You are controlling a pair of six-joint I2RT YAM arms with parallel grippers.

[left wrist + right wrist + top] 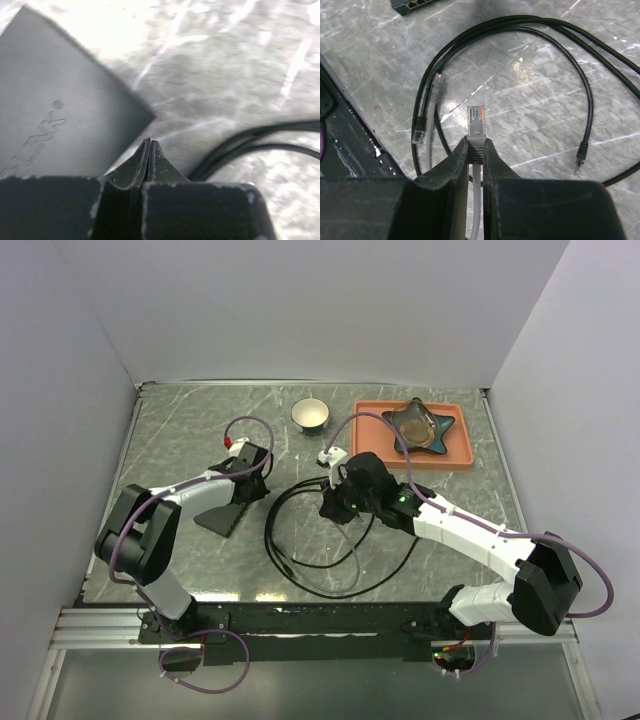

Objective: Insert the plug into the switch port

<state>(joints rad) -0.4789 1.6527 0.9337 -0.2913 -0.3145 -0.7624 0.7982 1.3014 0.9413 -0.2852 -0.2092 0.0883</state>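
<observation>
Grey rubber wraps the back of the plug, and its front tip is clear, with tiny coloured wires showing inside. The right hand is closed on the plug, pinching the grey part between its two black fingers. The clear tip sticks out past the fingertips, up off the surface, and points away from the hand. A thin grey cord runs back from the plug between the fingers. Past the plug, black cables lie in big loops on the grey stone-look surface, with their small ends resting flat. Farther on, at the far edge of the right wrist view, sits the dark switch, well apart from the plug, with its row of ports facing this way. The left hand is closed tight with nothing in it, and it hangs just beside a corner of the switch. At the far side of the surface stand a small bowl and an orange tray holding a dark star-shaped dish.
</observation>
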